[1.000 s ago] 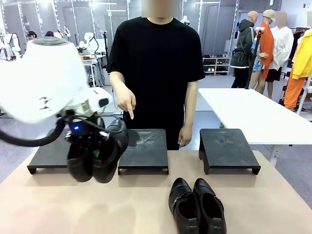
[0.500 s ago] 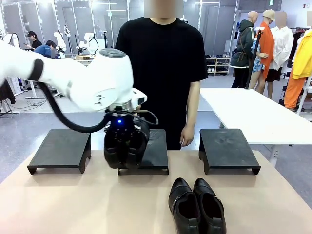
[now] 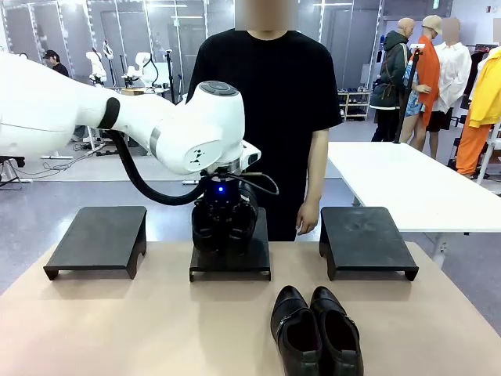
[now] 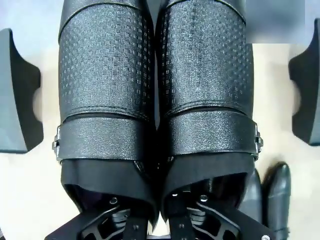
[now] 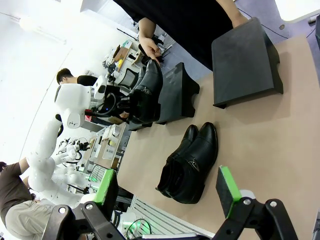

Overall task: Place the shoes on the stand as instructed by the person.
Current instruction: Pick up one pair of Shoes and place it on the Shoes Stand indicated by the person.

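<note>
Shoes (image 3: pixel 225 227) in left hand (image 4: pixel 160 224) over middle stand (image 3: pixel 260 244), 2nd pair (image 3: pixel 317 333) near table (image 3: pixel 117 329) edge

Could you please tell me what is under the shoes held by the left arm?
The middle stand sits below the held shoes. They cover most of its top, so whether the soles touch it cannot be seen.

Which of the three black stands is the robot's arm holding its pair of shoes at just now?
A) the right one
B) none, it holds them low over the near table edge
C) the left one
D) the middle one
D: in the front view the left arm's jaws hold the pair of shoes at the middle stand, while the other pair lies on the table.
</note>
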